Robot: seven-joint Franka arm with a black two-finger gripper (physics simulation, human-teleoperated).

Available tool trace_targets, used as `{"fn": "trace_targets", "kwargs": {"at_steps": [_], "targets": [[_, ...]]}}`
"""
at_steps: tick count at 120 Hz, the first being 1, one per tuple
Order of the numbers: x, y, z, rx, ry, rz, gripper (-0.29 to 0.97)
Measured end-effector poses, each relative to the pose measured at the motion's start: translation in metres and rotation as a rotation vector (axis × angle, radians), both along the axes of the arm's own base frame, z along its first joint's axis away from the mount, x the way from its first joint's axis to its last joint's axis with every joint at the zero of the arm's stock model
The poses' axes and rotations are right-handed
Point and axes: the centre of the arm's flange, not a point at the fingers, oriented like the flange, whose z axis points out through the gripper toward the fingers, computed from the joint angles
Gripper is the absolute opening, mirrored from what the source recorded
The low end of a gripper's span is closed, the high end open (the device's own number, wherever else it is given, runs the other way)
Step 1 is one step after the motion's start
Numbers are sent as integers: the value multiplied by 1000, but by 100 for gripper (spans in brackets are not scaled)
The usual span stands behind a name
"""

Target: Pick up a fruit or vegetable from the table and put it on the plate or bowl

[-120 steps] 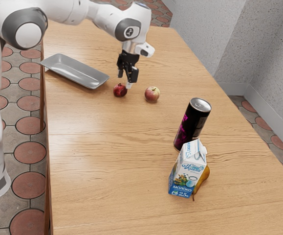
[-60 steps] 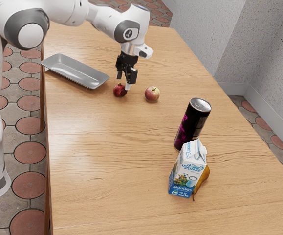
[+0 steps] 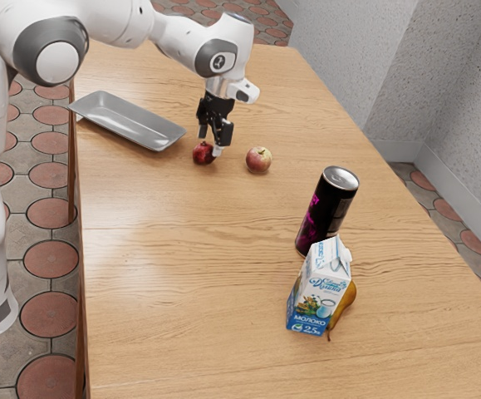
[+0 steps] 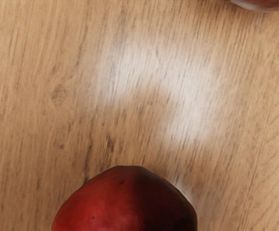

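My claw (image 3: 211, 141) hangs fingers-down over the far half of the counter (image 3: 223, 274), its two black fingers spread apart and pinching nothing. The dark red pomegranate (image 3: 203, 153) sits on the wood right under it. One fingertip comes down just beside the fruit on the side toward the exterior view's right, and I cannot tell whether it touches the skin. In the wrist view the pomegranate (image 4: 125, 199) bulges up directly beneath my hand, round and glossy, with bare wood grain (image 4: 129, 86) beyond it and a sliver of the apple (image 4: 262, 4) past that.

That red-and-yellow apple (image 3: 258, 159) rests near the pomegranate, toward the exterior view's right, and the two are apart. On the other side, toward the exterior view's left and a little farther back, lies a shallow grey metal tray (image 3: 128, 120) by the counter's edge, with nothing in it.

Well apart from all this, toward the near end, a dark drinks can (image 3: 327, 210) with pink markings stands upright. Just in front of it stands a blue-and-white milk carton (image 3: 319, 287), and a yellow-brown pear (image 3: 347, 298) leans against the carton's side toward the exterior view's right, partly hidden.
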Motion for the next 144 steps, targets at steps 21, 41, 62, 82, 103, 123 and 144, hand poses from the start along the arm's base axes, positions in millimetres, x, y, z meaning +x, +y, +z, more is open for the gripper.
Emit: {"fn": "trace_targets", "kwargs": {"at_steps": [21,41,62,82,103,123,144], "targets": [[-3,4,-12,-13,12,7,68],[-3,2,-23,-28,18,5,68],[-3,1,-27,-32,16,2,68],[-4,0,-31,-35,20,-3,68],[-4,-1,-34,-46,16,2,58],[-3,-1,-34,-50,7,7,35],[-1,3,-6,-22,-39,6,33]]}}
